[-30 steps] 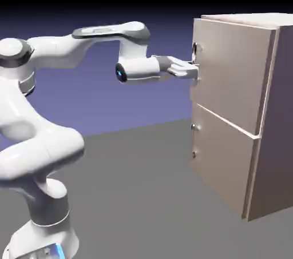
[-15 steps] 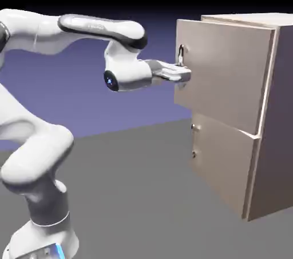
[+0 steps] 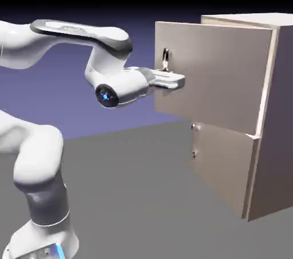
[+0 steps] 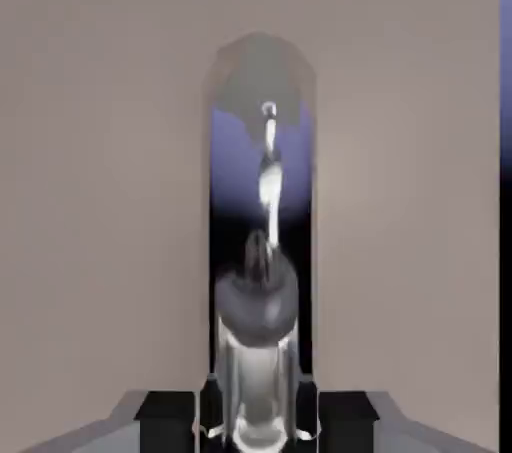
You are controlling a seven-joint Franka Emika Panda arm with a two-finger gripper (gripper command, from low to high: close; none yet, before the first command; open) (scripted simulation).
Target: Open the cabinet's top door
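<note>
The beige-tan cabinet (image 3: 269, 138) stands at the exterior view's right. Its top door (image 3: 217, 75) has swung out toward the left, its free edge well clear of the cabinet body. A small vertical metallic handle (image 3: 166, 59) sits at that free edge. My gripper (image 3: 176, 80) is shut on the handle, reaching in from the left. In the hand view the shiny handle (image 4: 258, 281) fills the middle, running up between the two dark fingertips (image 4: 168, 411), with the door panel (image 4: 100, 191) filling the background.
The shorter lower door (image 3: 223, 163) stays flush below the pale seam, with its own small handle (image 3: 194, 138) at its left edge. My white arm (image 3: 74, 35) arches across the left half, above the grey table (image 3: 143, 195).
The top door has swung steadily open to the left, its free edge moving away from the cabinet. My gripper has travelled left with the handle held in it.
</note>
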